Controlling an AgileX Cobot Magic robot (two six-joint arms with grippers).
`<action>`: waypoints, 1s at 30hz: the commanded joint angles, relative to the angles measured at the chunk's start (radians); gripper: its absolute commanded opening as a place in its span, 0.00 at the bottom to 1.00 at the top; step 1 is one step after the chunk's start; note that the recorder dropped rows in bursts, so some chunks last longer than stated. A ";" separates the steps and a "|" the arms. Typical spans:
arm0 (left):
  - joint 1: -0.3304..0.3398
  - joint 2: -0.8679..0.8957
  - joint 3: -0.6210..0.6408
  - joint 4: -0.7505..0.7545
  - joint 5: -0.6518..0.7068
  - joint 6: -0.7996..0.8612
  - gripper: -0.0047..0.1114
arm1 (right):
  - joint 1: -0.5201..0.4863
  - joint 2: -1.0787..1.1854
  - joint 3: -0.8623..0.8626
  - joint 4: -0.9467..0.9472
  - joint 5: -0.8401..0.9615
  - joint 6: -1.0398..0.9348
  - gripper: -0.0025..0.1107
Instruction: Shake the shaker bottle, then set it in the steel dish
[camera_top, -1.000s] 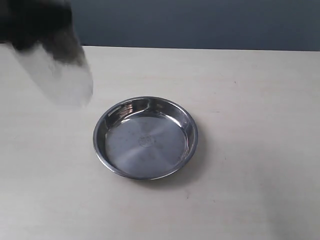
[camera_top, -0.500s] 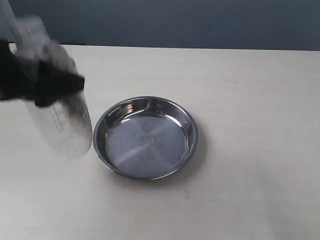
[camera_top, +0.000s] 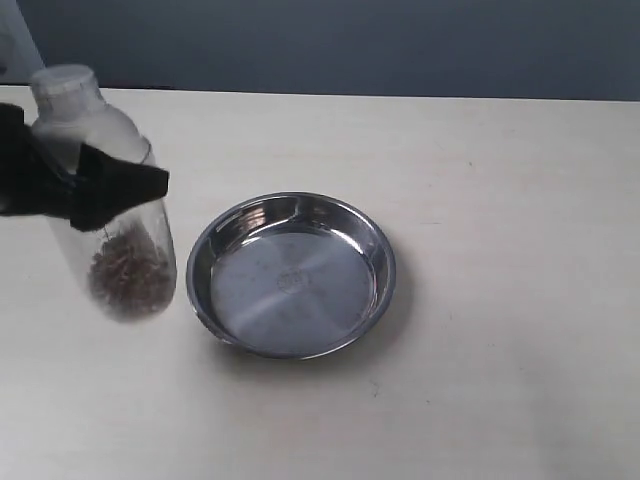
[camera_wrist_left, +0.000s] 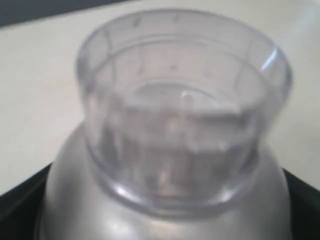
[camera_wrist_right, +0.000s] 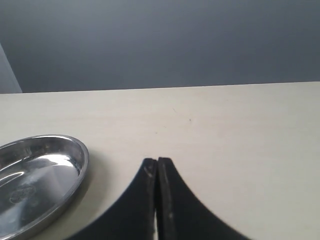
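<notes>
The shaker bottle (camera_top: 88, 128) is nearly upright at the left of the exterior view. Its white cap is on top and brown granules (camera_top: 130, 272) are heaped at its bottom. My left gripper (camera_top: 105, 185) is shut on the bottle's middle, one black finger crossing its front. In the left wrist view the bottle's cap (camera_wrist_left: 182, 110) fills the picture, with the dark fingers (camera_wrist_left: 15, 202) at its sides. The steel dish (camera_top: 290, 300) lies empty just right of the bottle. My right gripper (camera_wrist_right: 157, 162) is shut on nothing, well above the table to one side of the dish (camera_wrist_right: 35, 175).
The pale table (camera_top: 500, 200) runs back to a dark blue wall (camera_top: 400, 40). Only the dish and the bottle show on or over the table. The right arm is outside the exterior view.
The bottle was a blur high at the far left, then swung down. It is now sharp beside the dish, with the granules settled at its bottom.
</notes>
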 joint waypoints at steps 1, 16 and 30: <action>-0.004 -0.127 -0.255 -0.066 0.072 -0.066 0.04 | -0.004 -0.004 0.001 0.004 -0.014 0.000 0.01; -0.042 -0.128 -0.183 0.082 0.043 -0.171 0.04 | -0.004 -0.004 0.001 0.004 -0.014 0.000 0.01; -0.042 -0.100 -0.111 0.119 0.027 -0.226 0.04 | -0.004 -0.004 0.001 0.007 -0.013 0.000 0.01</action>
